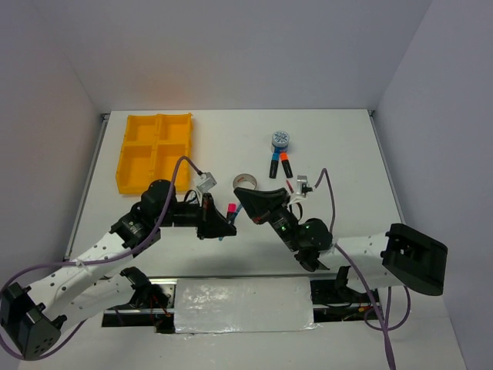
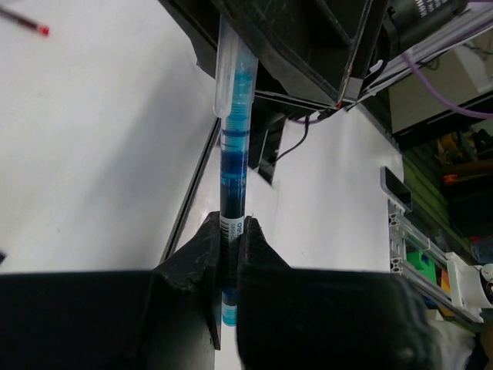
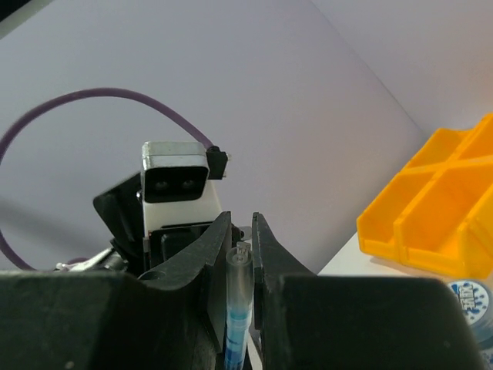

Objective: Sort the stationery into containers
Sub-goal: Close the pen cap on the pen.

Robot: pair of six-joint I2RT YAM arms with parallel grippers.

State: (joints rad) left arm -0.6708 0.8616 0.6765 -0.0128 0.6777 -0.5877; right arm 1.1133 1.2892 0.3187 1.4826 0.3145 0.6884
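Note:
A thin teal pen (image 2: 235, 154) with a clear cap hangs in the air between my two grippers. My left gripper (image 2: 233, 231) is shut on its lower barrel. My right gripper (image 3: 241, 231) has its jaws closed round the clear cap end (image 3: 239, 266). In the top view both grippers meet over the table's middle, the left (image 1: 223, 225) and the right (image 1: 243, 196). A pink-capped highlighter (image 1: 231, 209) lies just below them. The yellow four-compartment tray (image 1: 189, 131) stands at the far left and shows empty.
A silver-grey tape ring (image 1: 245, 181) lies behind the grippers. A blue-white lidded jar (image 1: 280, 139), blue-capped (image 1: 273, 164) and orange-capped (image 1: 284, 163) highlighters and a red pen (image 1: 290, 186) lie at the right. White walls enclose the table.

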